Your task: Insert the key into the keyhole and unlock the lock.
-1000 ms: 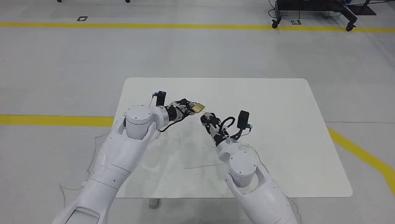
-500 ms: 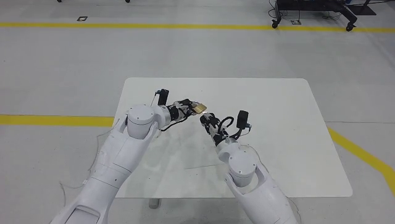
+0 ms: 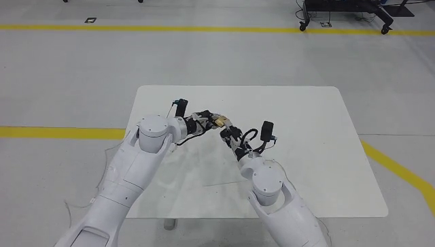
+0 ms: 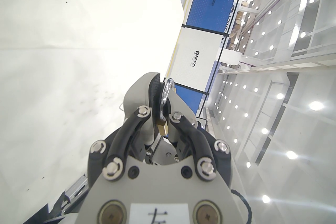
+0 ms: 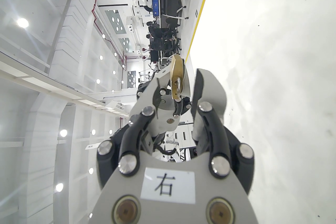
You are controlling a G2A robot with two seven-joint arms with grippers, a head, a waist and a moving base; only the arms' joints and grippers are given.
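1 lock (image 5: 176, 68) (brass) sits clamped in left end effector (image 4: 165, 97).

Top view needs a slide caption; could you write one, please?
Left fingers hold the brass lock over the table, right fingers alongside.

White table (image 3: 312, 111) — rounded corners

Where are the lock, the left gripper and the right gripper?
lock (image 5: 176, 66): right wrist view, brass body.
left gripper (image 4: 164, 93): left wrist view, between fingertips.
right gripper (image 5: 181, 79): right wrist view, between fingertips.
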